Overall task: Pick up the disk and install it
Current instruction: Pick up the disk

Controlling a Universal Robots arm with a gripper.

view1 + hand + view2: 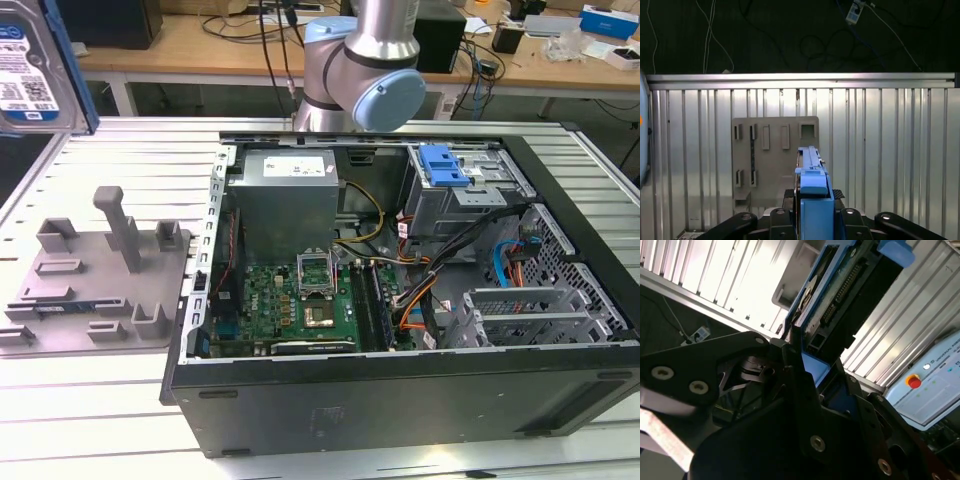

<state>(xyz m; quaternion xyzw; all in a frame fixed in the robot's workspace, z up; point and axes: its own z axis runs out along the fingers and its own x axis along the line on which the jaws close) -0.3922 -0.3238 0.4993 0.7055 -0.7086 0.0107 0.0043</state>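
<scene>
The disk point(30, 62), silvery with a white-and-blue label and a blue carrier frame, hangs high at the exterior view's far left, above the table. In the first wrist view the disk point(812, 182) stands edge-on over the grey fixture plate point(775, 150). My gripper point(812, 217) is shut on its upper end. In the second wrist view the black fingers point(790, 357) clamp the blue frame of the disk point(840, 295). The metal drive bay point(465, 195) with its blue latch point(443, 165) sits in the far right part of the open computer case point(400, 400).
The grey fixture plate point(100, 270) with upright pegs lies on the ribbed aluminium table point(90, 400), to the left of the case in the exterior view. The arm's elbow point(360, 60) rises behind the case. A control pendant point(925, 390) with a red button lies nearby.
</scene>
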